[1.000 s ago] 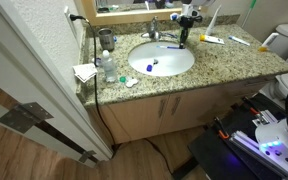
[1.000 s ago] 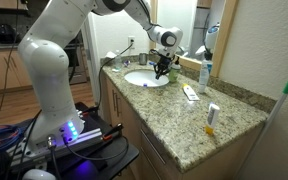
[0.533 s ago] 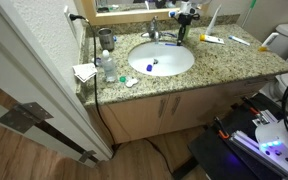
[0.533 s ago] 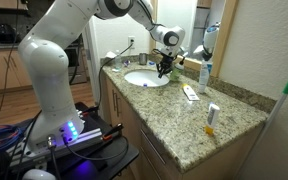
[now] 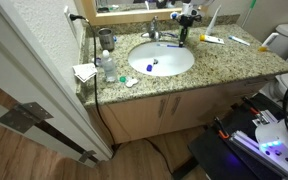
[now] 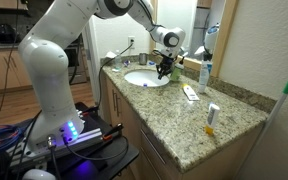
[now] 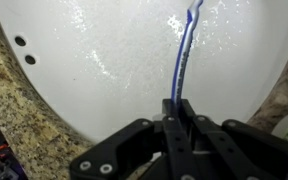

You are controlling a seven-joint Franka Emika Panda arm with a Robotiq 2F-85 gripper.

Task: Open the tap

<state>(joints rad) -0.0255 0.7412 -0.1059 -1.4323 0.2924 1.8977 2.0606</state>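
Note:
The chrome tap (image 5: 154, 33) stands at the back rim of the white basin (image 5: 162, 60). In both exterior views my gripper (image 5: 182, 38) (image 6: 164, 70) hangs over the basin's back edge, just beside the tap and apart from it. It is shut on a thin blue-and-white stick that looks like a toothbrush (image 7: 184, 55). In the wrist view the gripper (image 7: 178, 105) pinches the stick's lower end, and the stick points out over the basin bowl (image 7: 94, 60). The tap does not show in the wrist view.
On the granite counter (image 5: 234, 62) lie a tube (image 5: 211, 39), a cup and a folded tissue (image 5: 84, 72). A bottle (image 6: 205, 68) and tubes (image 6: 190, 92) stand past the basin. Something small and blue (image 5: 152, 65) lies in the bowl.
Over the last second the gripper has edged slightly toward the back wall with the stick still pinched; in the last half second it has shifted slightly away from the wall.

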